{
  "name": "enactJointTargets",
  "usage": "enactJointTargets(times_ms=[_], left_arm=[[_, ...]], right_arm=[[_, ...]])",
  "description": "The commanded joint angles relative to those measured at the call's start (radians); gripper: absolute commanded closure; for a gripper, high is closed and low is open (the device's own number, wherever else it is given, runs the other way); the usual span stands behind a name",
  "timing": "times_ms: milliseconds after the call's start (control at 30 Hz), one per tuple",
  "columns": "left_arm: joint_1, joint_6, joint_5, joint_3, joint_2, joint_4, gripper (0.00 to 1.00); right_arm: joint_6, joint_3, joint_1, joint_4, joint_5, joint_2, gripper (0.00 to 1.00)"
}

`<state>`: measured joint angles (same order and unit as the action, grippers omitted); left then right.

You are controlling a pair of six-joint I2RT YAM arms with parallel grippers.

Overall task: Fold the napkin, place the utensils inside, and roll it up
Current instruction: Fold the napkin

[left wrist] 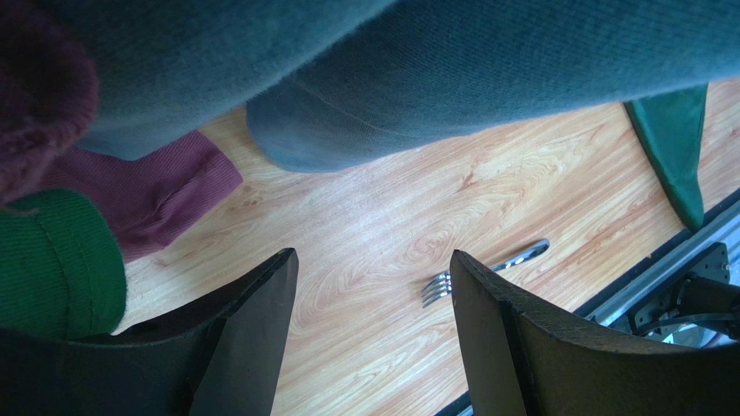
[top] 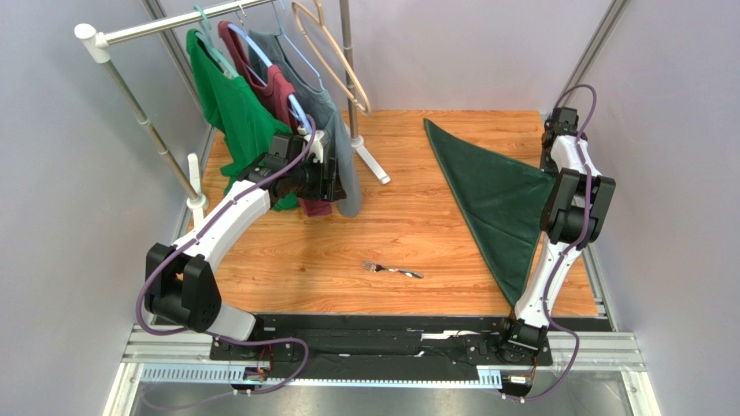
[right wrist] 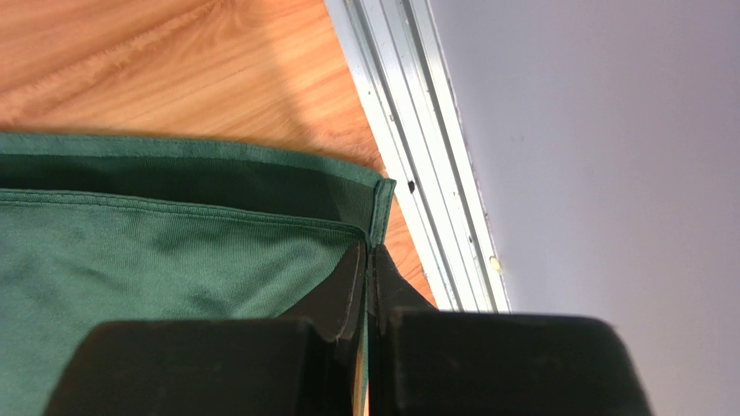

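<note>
The napkin (top: 491,195), dark green, lies on the right side of the wooden table folded into a triangle. My right gripper (right wrist: 371,251) is shut on its right corner, next to the table's metal edge rail; the two layers' hems (right wrist: 174,195) run leftward from the pinch. In the top view that gripper (top: 552,162) is mostly hidden under its own arm. A small silver fork (top: 393,269) lies alone near the front middle of the table. My left gripper (left wrist: 373,260) hangs open and empty above the wood, under the hanging shirts, with the fork (left wrist: 486,267) beyond its right finger.
A clothes rack stands at the back left with a bright green shirt (top: 230,104), a maroon one (top: 278,87), a grey-green one (top: 326,113) and bare hangers (top: 330,52). Its foot (top: 372,160) rests on the table. The grey-green shirt (left wrist: 486,69) hangs just above my left gripper.
</note>
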<state>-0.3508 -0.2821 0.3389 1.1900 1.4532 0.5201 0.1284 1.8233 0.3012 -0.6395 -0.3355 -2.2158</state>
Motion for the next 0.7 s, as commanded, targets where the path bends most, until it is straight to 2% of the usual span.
enactJointTargets(times_ms=[0, 667], left_arm=[[0.010, 0.006, 0.014, 0.005, 0.003, -0.023, 0.26], [0.015, 0.006, 0.020, 0.005, 0.001, -0.022, 0.26]], right_arm=[[0.011, 0.074, 0.006, 0.008, -0.019, -0.033, 1.00], [-0.003, 0.120, 0.010, -0.011, -0.043, -0.078, 1.00]])
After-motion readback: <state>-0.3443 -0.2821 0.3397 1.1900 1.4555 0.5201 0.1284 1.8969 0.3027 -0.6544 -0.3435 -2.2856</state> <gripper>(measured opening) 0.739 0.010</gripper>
